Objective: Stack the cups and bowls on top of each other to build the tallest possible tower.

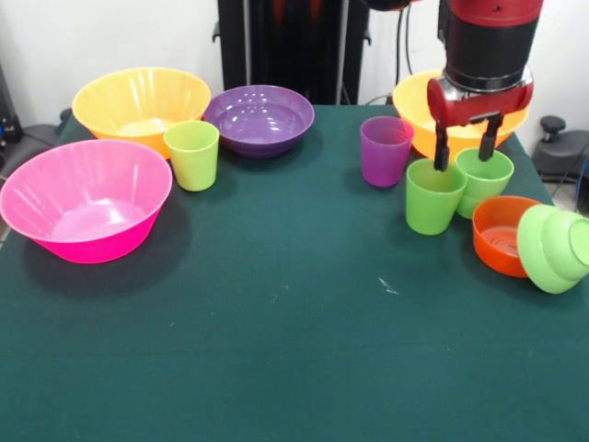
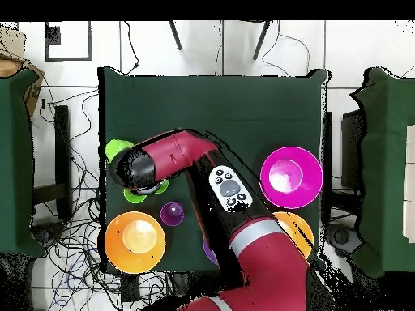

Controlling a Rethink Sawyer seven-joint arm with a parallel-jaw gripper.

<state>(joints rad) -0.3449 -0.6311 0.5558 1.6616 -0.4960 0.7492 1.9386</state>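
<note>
On the right of the tabletop (image 1: 276, 350), the gripper (image 1: 466, 144) hangs with fingers apart over two green cups (image 1: 433, 195) standing side by side, probably to lift one; no tower exists yet, the bowls (image 1: 260, 118) lying scattered.

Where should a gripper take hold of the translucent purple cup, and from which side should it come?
By the rim, from straight above. The purple cup stands upright, mouth open, apart from the green cups, so one finger can likely drop inside and one outside the thin wall.
</note>
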